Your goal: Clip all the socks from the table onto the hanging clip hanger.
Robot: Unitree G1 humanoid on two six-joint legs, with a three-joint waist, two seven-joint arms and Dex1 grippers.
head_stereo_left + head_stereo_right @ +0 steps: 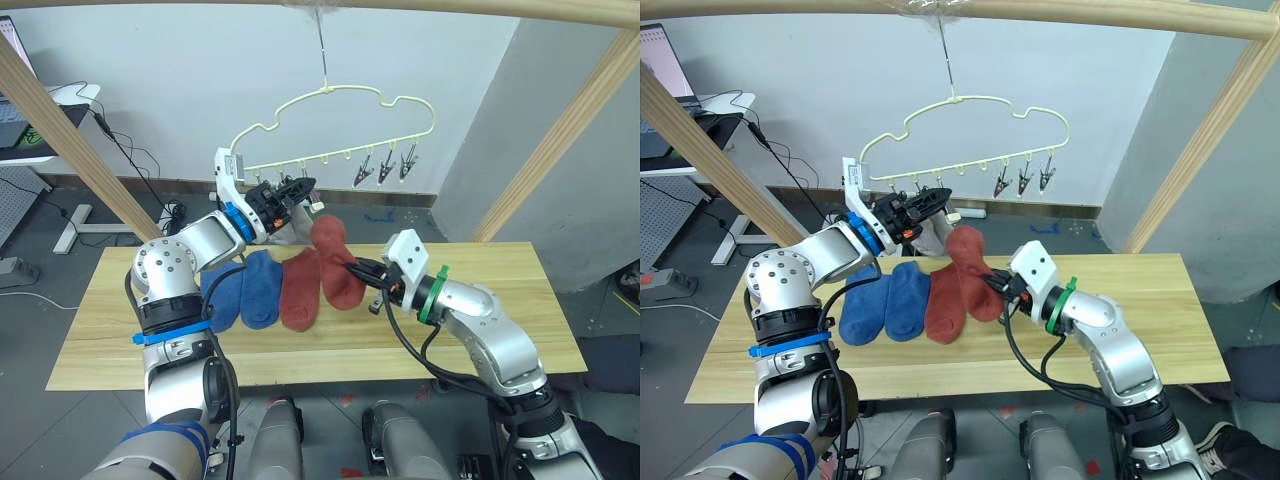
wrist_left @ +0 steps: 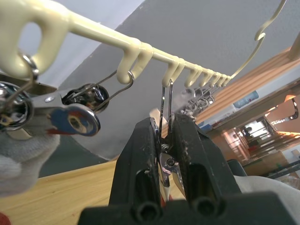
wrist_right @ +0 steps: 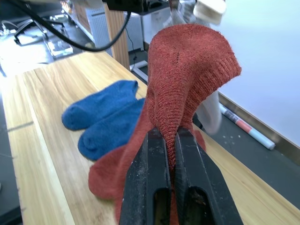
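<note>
Left hand (image 2: 164, 154) is closed on a clip (image 2: 165, 140) of the hanger (image 1: 330, 125), squeezing it open. Right hand (image 3: 169, 154) pinches a red sock (image 3: 185, 79), raised toward that clip. Three socks (image 1: 270, 290) lie on the bench (image 1: 480, 330).

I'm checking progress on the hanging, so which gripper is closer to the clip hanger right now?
Left. The left gripper is up at the clip hanger, squeezing a clip; the right gripper holds a rust-red sock below it.
</note>
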